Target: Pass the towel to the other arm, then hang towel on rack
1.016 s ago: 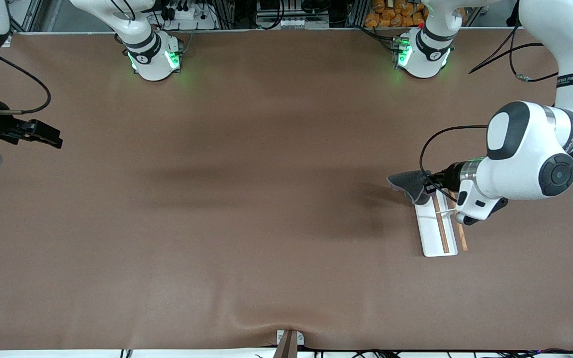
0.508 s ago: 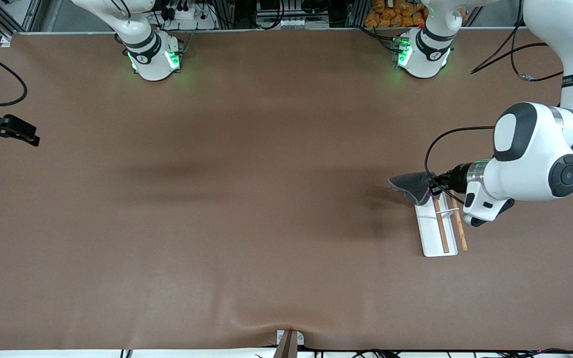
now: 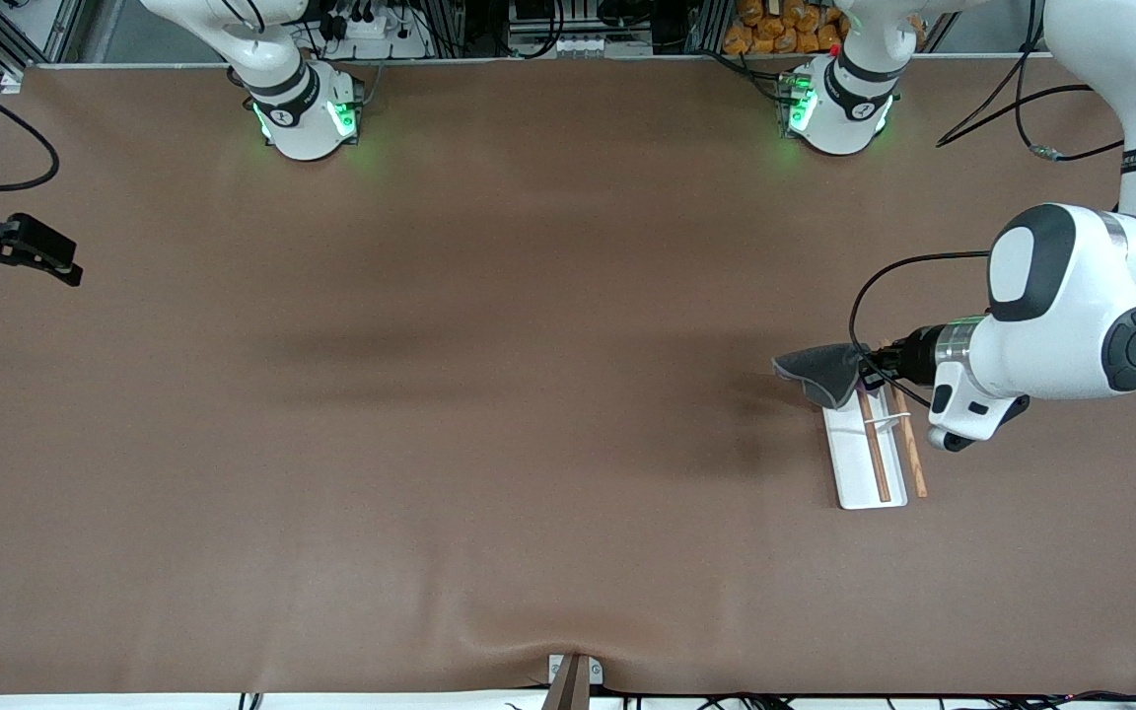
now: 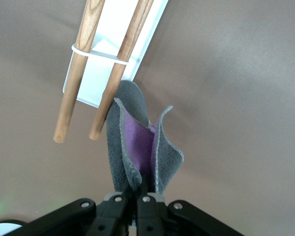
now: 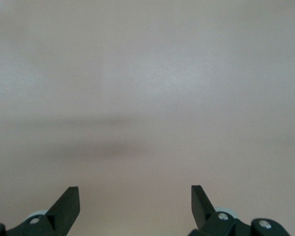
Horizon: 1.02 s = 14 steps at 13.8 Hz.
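Pinching the small dark grey cloth towel with a lighter hem (image 3: pixel 819 372) by one folded edge, with the left arm's black two-finger gripper (image 3: pixel 865 372) pressed tight on it, up in the air over the end of the white flat-based rack with two wooden rods (image 3: pixel 869 449) at the left arm's end of the brown table (image 3: pixel 489 394). Hanging loose and folded, purple inner face showing, probably about to be hung on the rack. Waiting over bare table at the other end, the right arm's black gripper (image 3: pixel 40 258), fingers spread wide, holding nothing.
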Tool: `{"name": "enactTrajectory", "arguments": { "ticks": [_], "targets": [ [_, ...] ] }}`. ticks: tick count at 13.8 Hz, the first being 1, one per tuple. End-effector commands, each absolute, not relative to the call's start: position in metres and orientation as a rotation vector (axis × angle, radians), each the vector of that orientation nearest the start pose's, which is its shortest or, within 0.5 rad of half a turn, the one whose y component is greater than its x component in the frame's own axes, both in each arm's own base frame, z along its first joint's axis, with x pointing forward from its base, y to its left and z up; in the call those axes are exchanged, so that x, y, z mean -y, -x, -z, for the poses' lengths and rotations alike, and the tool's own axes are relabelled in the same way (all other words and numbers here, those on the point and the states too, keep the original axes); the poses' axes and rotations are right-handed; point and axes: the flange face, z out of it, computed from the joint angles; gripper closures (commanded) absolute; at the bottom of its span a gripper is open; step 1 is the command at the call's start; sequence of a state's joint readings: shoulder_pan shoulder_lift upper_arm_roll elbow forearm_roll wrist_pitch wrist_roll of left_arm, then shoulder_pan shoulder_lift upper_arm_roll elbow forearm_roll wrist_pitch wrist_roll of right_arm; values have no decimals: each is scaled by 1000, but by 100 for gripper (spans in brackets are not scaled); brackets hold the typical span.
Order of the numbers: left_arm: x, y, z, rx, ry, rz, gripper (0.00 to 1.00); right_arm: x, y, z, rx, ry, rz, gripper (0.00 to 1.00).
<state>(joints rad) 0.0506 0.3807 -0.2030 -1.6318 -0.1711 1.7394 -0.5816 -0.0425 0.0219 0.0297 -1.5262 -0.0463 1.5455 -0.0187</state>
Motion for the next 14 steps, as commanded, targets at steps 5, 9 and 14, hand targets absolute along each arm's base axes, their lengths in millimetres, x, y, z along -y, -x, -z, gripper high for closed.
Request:
{"name": "enactTrajectory", "arguments": {
  "ticks": [5,9,14],
  "targets": [
    [40,-637,-395,774,3171,-483,100,-14,-560,-644,-14,3201,-16,0],
    [24,-645,-383,777,3191,-469,100,-11,-562,-643,-36,3203,-18,0],
    [-20,-650,-372,836,3248,-459,100,-14,-561,-650,-31,3207,5,0]
  ]
}}
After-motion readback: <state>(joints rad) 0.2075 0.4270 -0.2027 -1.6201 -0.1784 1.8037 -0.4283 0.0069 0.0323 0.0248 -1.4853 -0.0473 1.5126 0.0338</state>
